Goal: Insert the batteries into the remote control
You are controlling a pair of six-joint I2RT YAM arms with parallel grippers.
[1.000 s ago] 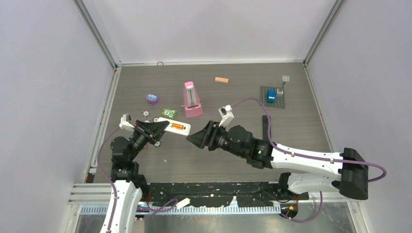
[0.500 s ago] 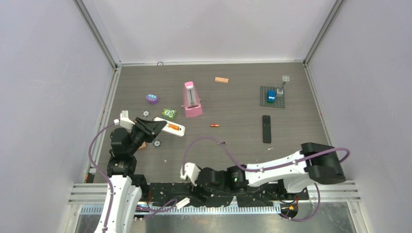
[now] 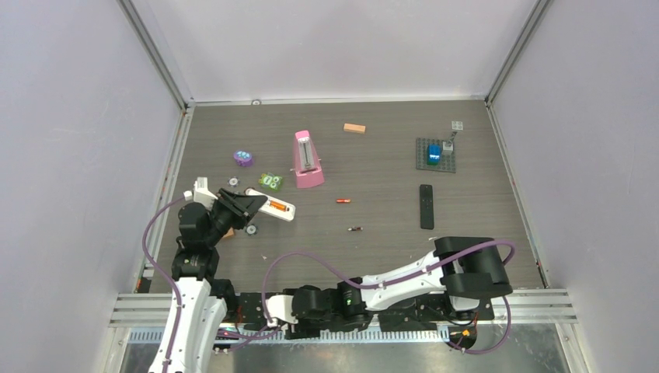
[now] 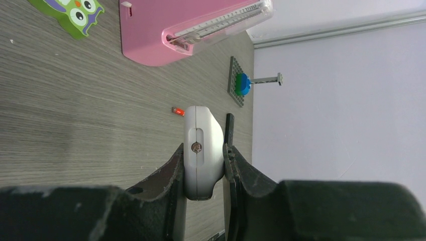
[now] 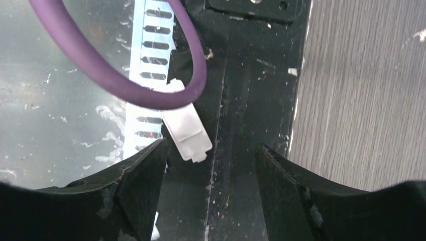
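Observation:
My left gripper (image 3: 250,207) is shut on one end of the white remote control (image 3: 270,205), holding it well above the table's left side. One orange battery (image 3: 278,205) sits in its open compartment. In the left wrist view the fingers (image 4: 171,168) clamp the remote's grey-white end (image 4: 202,145). A loose orange battery (image 3: 343,200) and a dark red battery (image 3: 355,229) lie mid-table; the orange one (image 4: 177,111) also shows beyond the remote. My right gripper (image 3: 299,309) is folded back over the black base rail, open and empty (image 5: 211,150).
A white battery cover (image 5: 186,128) lies on the base rail (image 5: 251,75) under a purple cable (image 5: 130,85). A pink metronome (image 3: 307,159), green owl (image 3: 270,181), purple piece (image 3: 243,158), tan block (image 3: 354,128), black remote (image 3: 426,206) and brick baseplate (image 3: 435,154) lie on the table.
The right arm swung from the white remote back to the near base rail and its jaws widened. The two loose batteries came into view. The left gripper shifted slightly left with the remote.

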